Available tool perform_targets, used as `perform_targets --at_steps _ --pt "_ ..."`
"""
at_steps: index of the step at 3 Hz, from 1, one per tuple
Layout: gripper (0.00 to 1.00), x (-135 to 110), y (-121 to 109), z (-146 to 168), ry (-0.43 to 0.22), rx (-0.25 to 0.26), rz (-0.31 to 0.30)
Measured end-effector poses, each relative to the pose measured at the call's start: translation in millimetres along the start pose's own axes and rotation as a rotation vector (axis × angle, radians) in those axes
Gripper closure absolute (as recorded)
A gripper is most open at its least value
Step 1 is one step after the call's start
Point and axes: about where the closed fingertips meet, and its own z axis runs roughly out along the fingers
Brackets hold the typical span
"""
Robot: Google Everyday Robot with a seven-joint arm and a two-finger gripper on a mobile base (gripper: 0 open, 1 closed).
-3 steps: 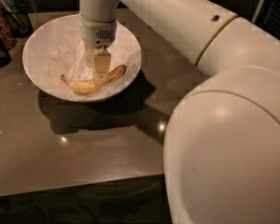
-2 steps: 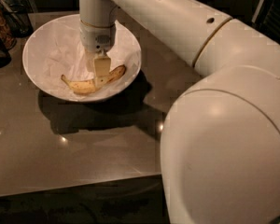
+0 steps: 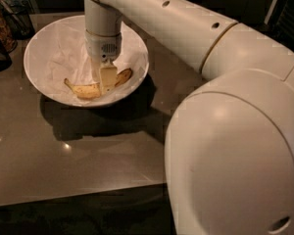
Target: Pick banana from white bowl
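Observation:
The banana (image 3: 83, 89), yellow with brown speckles, lies along the near side of the white bowl (image 3: 39, 48), on crumpled white paper. The bowl stands at the back left of the brown table. My gripper (image 3: 107, 84) reaches straight down from the white wrist into the bowl and sits at the banana's middle, covering that part. The banana's left end and its right tip (image 3: 125, 75) show on either side of the gripper.
Dark containers (image 3: 2, 28) stand at the table's back left, close to the bowl's rim. The brown tabletop (image 3: 88, 151) runs to a front edge low in the view. My arm's large white body (image 3: 235, 146) fills the right side.
My gripper has come down a little further onto the banana's middle. The banana and the bowl have not moved.

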Motion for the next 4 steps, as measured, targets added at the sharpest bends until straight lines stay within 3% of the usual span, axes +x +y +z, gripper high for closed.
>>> perform_targets --at_steps 1,3,4 --pt "0.49 2.9 0.4 7.2 -0.002 -0.012 0.001" --pt "0.90 2.9 0.4 7.2 -0.002 -0.012 0.001" --pt "1.00 2.8 0.4 7.1 -0.002 -0.012 0.001"
